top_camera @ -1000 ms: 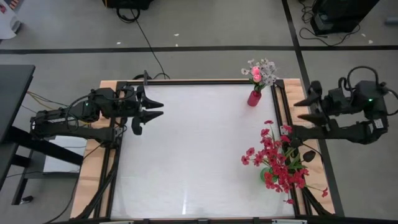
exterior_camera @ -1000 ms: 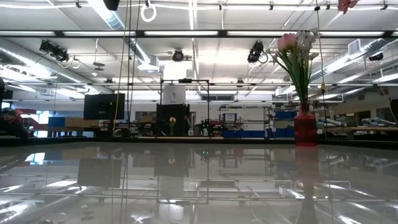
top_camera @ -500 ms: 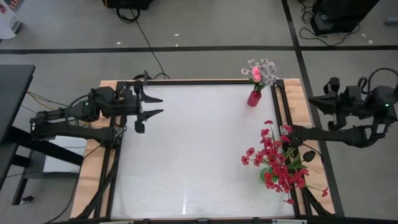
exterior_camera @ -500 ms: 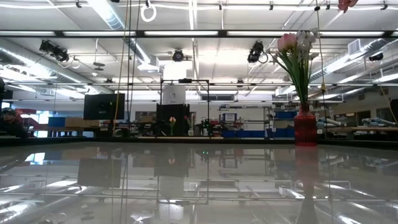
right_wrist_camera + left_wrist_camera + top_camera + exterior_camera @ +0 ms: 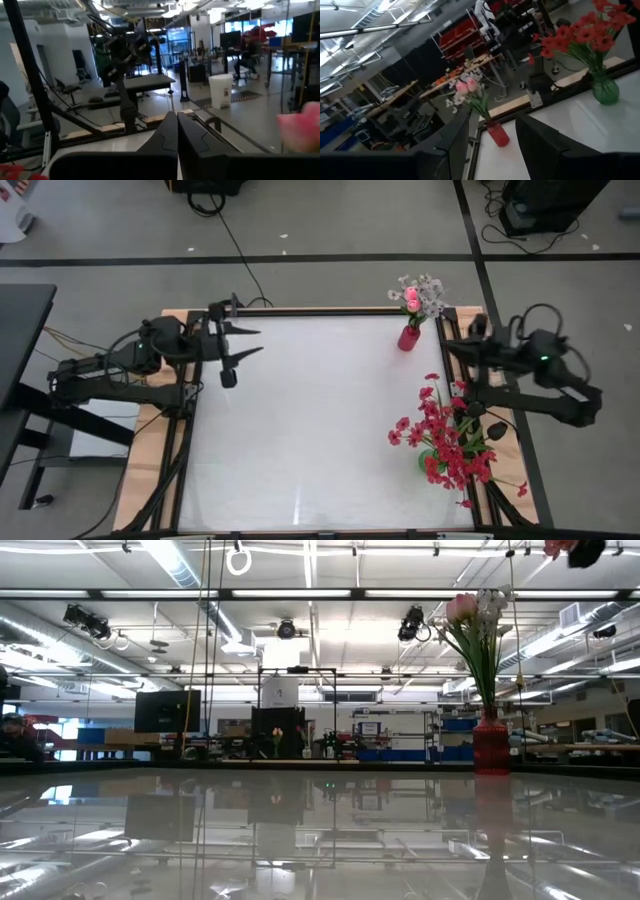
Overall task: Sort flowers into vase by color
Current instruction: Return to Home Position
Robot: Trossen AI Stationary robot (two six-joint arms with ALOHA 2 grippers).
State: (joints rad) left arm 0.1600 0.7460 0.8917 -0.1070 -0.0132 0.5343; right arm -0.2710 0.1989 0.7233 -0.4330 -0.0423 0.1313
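A small red vase [image 5: 408,337] stands upright at the table's far right, with pink buds and white sprays [image 5: 420,295] in it; the low view also has this vase [image 5: 490,748]. A green vase [image 5: 605,91] full of red flowers [image 5: 445,442] stands at the right edge, nearer the front. My right gripper [image 5: 447,345] is shut on nothing, level, just right of the red vase; its fingers [image 5: 176,120] lie together. My left gripper [image 5: 258,341] hangs open and level over the far left corner, with nothing between its fingers [image 5: 455,145].
The white table top [image 5: 310,410] lies bare between the two arms. Black rails and wooden strips [image 5: 455,380] run along the table's left and right edges. Cables trail on the floor beyond the far edge [image 5: 235,250].
My right gripper has shut. It first drew back from the table, then came down and toward the table's left, ending beside the red vase. My left gripper has rolled about its own line and stayed in place, still open. The vases and flowers have not moved.
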